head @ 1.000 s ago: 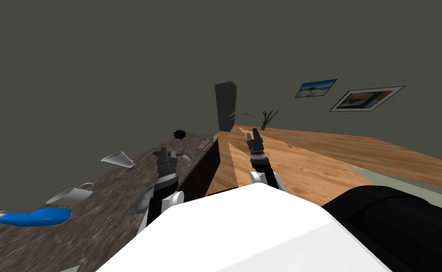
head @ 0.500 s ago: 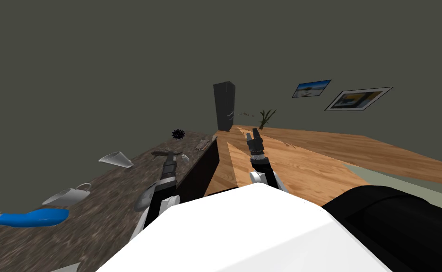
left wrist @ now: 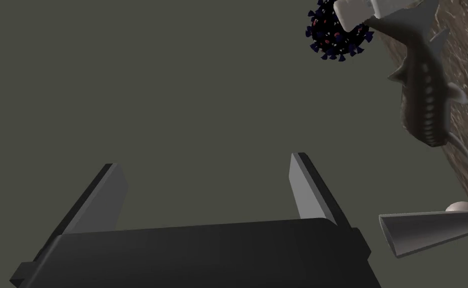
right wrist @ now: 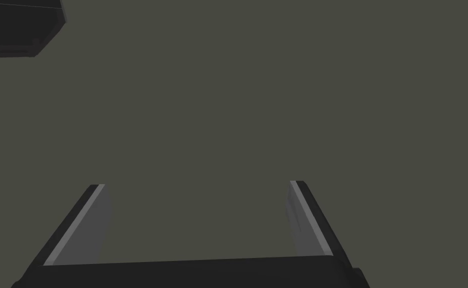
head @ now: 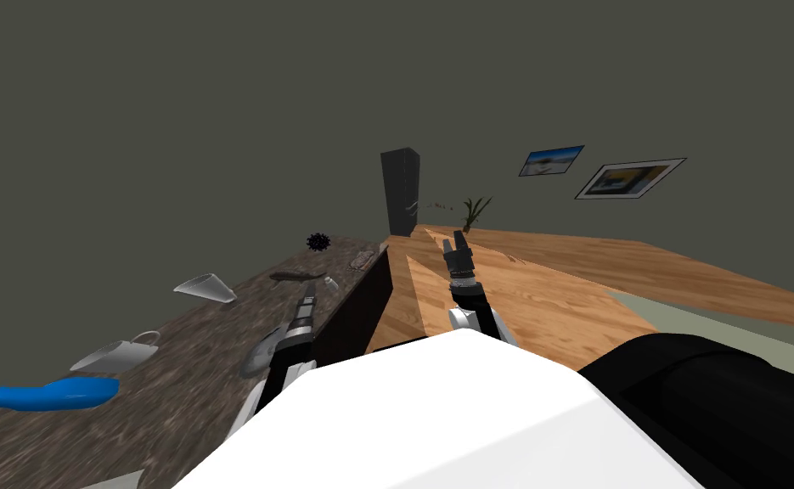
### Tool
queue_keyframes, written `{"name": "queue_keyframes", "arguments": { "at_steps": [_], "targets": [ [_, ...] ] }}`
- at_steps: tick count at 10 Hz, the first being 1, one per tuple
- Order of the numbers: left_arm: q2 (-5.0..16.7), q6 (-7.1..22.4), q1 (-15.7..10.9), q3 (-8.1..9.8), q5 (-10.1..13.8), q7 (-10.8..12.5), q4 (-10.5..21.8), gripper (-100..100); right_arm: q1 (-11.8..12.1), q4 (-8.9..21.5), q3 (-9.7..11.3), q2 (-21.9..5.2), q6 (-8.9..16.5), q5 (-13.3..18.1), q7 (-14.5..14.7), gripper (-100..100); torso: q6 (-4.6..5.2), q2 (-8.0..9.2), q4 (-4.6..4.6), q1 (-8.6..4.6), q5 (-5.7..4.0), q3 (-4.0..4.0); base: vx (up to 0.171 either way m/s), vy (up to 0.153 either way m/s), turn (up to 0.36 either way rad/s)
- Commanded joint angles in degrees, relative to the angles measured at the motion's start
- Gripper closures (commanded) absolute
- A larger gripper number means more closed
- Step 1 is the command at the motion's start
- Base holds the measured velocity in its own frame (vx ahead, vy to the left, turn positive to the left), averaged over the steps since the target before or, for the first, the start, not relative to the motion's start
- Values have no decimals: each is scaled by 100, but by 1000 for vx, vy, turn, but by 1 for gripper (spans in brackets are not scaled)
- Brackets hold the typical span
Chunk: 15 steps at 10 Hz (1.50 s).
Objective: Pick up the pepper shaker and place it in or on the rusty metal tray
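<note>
Reaching looks like the step now; nothing is picked up yet. Over the brown table, the left claw is wide and empty. The right claw, off to the side, is wide too. The brownish tray lies at the far end, a toy shark nearer. The pepper shaker stands between them. Next, the left claw must line up on it and squeeze.

No text, label, number or sign readable. Blue framed picture and larger framed picture, wall at 1 o'clock: no legible writing.
</note>
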Motion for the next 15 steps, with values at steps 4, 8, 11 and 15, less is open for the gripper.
{"name": "queue_keyframes", "arguments": {
  "at_steps": [4, 8, 11, 15],
  "targets": [
    [148, 195, -88, 200, -308, -376, 563, -100, 0, 0, 0, 0, 0, 0, 0, 0, 0, -3, -1, 2, 1, -2, -11, 2, -33],
    [370, 233, -221, 307, -630, -652, 1058, -100, 0, 0, 0, 0, 0, 0, 0, 0, 0, -10, -2, 5, 1, -6, 6, 10, -36],
    [566, 204, -343, 318, -856, -799, 1359, -100, 0, 0, 0, 0, 0, 0, 0, 0, 1, -14, -3, 10, 2, -8, 14, 21, -38],
    [928, 123, -568, 260, -1229, -1001, 1820, -100, 1, 0, 0, 0, 0, 0, 0, 0, 0, -14, -3, 11, 2, -8, 14, 24, -39]
  ]
}}
